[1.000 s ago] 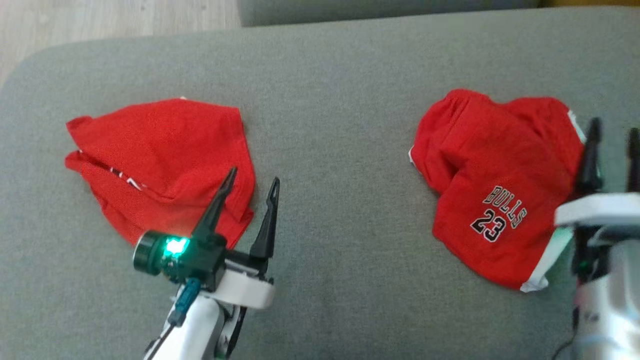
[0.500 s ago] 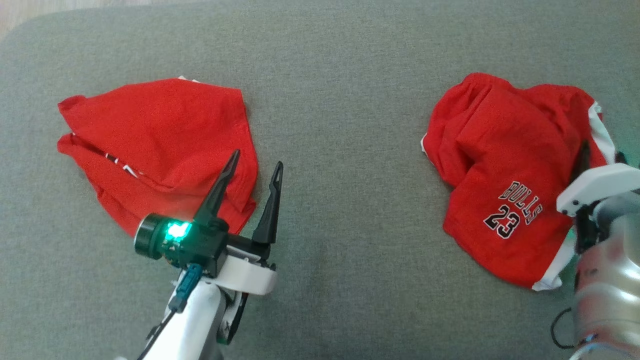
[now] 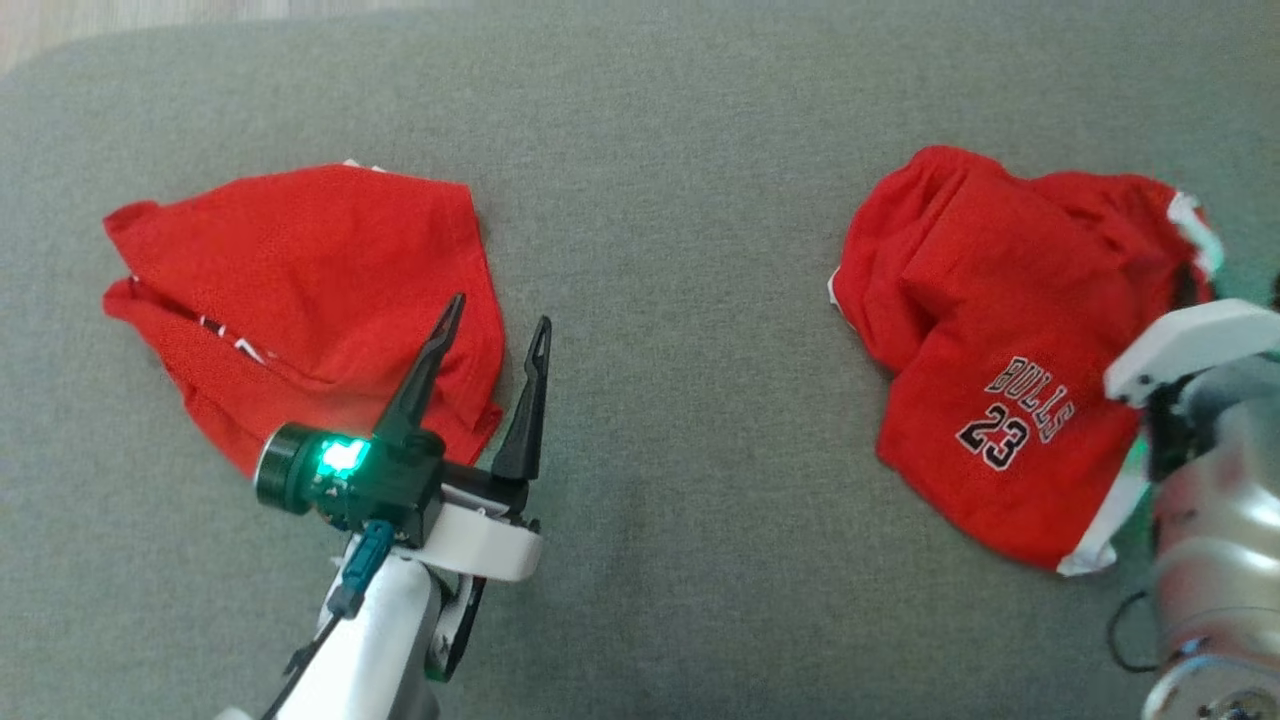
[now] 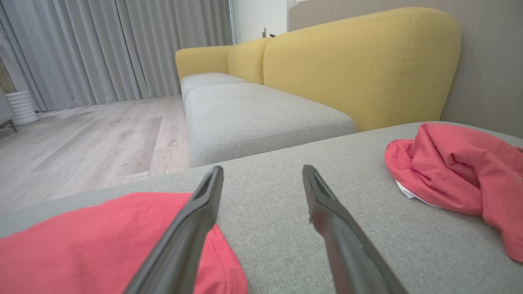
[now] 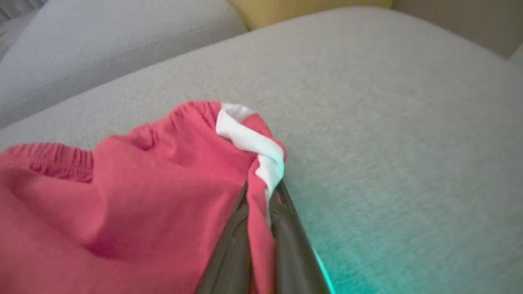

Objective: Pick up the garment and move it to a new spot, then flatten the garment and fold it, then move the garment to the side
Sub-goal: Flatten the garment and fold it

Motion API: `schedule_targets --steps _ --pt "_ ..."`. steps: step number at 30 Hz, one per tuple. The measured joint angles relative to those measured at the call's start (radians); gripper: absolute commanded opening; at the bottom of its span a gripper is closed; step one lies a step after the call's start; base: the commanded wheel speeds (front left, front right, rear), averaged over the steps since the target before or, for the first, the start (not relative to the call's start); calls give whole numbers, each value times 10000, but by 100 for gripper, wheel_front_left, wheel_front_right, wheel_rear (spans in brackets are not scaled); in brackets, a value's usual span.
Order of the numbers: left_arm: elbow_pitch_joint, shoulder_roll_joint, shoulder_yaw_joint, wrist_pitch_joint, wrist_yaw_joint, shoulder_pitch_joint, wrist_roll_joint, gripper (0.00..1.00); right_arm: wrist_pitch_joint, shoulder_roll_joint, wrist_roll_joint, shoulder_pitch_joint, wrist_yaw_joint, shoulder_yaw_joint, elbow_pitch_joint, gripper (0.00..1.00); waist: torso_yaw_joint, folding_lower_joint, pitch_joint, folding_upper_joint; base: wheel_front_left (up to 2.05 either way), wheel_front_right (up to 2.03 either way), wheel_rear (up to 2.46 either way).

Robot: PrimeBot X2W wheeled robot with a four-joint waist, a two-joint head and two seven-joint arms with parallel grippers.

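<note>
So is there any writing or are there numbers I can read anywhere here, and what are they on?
"BULLS": black letters edged in white, on the printed red garment on the robot's right.
"23": just below that word, on the same garment.
Small black and white marks at the fold of the other red garment: too small to read.
No other text can be made out.

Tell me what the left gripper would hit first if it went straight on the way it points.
The left gripper would probably meet bare grey cushion beside the left red garment; height unclear.
</note>
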Motion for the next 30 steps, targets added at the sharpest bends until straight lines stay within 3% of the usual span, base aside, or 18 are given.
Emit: schedule_targets --steps 7,13,18,22,25,30 --pt "15 -171 69 0 -81 42 0 100 -449 -1066 69 -599 0 416 -276 0 -4 0 -446 0 0 0 0" --pt "-19 -232 146 -2 -82 275 -15 100 -535 -2497 -8 -1605 0 945 -886 0 307 -1 -897 0 0 0 0" --pt "-38 -286 253 -2 -115 644 -19 100 -972 -3260 -366 -2810 0 1927 -1528 0 699 -1 -1223 0 0 0 0" --pt "-86 -309 414 -2 -155 870 -19 100 -1283 -3127 -803 -3210 0 3488 -1768 0 899 -2 -1424 0 0 0 0" --pt "-102 -349 424 0 -157 931 -19 100 -1304 -2474 -731 -2847 0 4675 -1419 0 945 -2 -1461 0 0 0 0" --pt "-113 -431 391 0 -221 928 -17 100 -1465 -1223 -73 -763 0 6590 -245 0 1000 -1 -1401 0 0 0 0"
